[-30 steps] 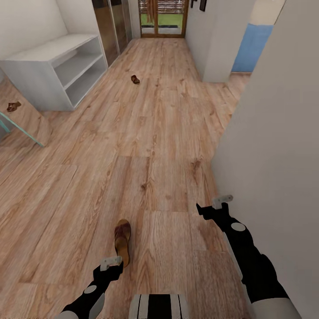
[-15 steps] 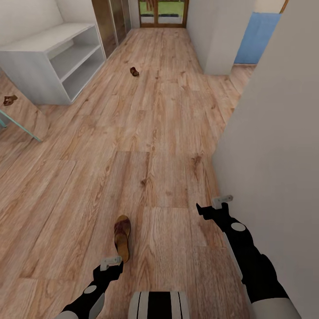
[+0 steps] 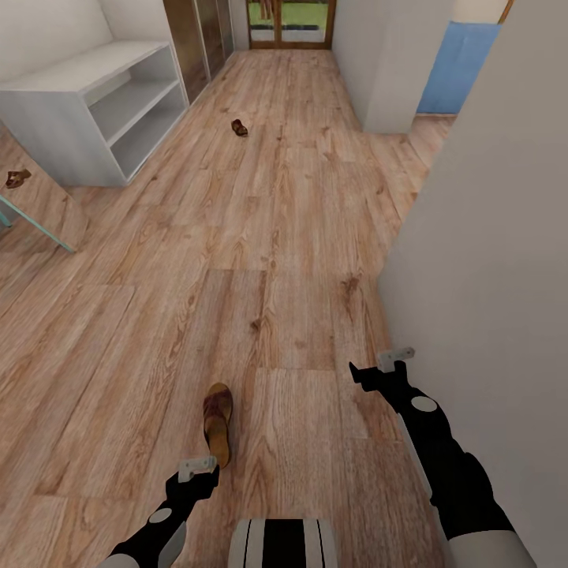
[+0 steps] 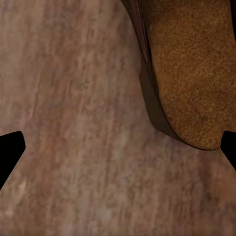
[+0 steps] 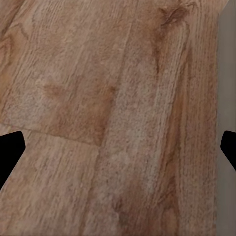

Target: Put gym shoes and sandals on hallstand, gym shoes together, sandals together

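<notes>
The robot stands in a corridor with light brown wood-grain plank flooring [image 3: 300, 237]. One small brown leather sandal with a tan footbed [image 3: 218, 426] lies on the floor just in front of the left gripper [image 3: 197, 470]. In the left wrist view its rounded end [image 4: 189, 73] sits near one fingertip, off to one side and not between the two fingers. The fingertips are spread to the two edges of that view with nothing between them, so the left gripper is wide apart and empty. The right gripper [image 3: 392, 360] hangs over bare floor close to the grey wall [image 3: 489, 237]; its fingers are also spread and hold nothing.

The second brown sandal [image 3: 239, 127] lies far ahead on the floor. A small brown shape [image 3: 16, 178] at the left edge looks like its reflection in a leaning mirror, though this is not certain. A pale grey-white unit with open shelves [image 3: 102, 102] stands at the left; whether it is the right hallstand cannot be told from here.

The risk now is a missed grasp. Because the sandal is off-centre, a straight descent may put one finger on the footbed and push the sandal away. The right arm may also scrape the wall if the base turns.
</notes>
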Available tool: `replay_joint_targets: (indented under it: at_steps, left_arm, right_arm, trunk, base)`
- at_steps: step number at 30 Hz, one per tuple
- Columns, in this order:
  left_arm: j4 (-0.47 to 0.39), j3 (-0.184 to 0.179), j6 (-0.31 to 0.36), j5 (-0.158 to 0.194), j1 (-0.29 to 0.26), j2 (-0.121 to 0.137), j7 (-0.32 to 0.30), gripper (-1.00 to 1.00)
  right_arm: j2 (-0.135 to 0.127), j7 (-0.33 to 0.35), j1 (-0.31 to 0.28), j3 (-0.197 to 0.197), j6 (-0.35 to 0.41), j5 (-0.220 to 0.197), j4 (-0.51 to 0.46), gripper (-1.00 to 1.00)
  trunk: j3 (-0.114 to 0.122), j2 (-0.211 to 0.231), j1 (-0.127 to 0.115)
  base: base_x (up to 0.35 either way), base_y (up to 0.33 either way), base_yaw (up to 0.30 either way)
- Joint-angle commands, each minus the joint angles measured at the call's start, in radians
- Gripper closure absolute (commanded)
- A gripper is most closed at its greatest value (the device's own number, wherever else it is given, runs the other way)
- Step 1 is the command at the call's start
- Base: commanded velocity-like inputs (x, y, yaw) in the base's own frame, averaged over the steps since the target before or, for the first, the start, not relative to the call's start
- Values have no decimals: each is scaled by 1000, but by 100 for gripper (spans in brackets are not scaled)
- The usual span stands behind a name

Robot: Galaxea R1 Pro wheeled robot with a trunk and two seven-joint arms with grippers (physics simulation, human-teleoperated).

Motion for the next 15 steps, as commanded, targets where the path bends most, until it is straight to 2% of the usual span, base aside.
replay_joint_targets:
  at_steps: [1,7,10,15]
  left_arm:
    - [1,6,-4,-7,0,-1,0,-100]
    - [-1,3,-7,-7,-1,-2,-1,-100]
    - [-45,2,-8,-6,-2,-4,-1,-100]
    - [-71,2,-7,-7,-2,-15,-1,-100]
  right_arm:
    - [-1,6,0,0,5,11,-1,-100]
    - [-1,6,0,1,5,11,-1,-100]
    - [-1,6,0,1,5,11,-2,-100]
    - [-1,6,0,1,5,11,-2,-100]
  trunk:
    - [-1,0,0]
    - [-1,0,0]
    - [-1,0,0]
    - [-1,0,0]
  base:
    - [0,0,0]
    - [0,0,0]
    - [0,0,0]
    - [0,0,0]
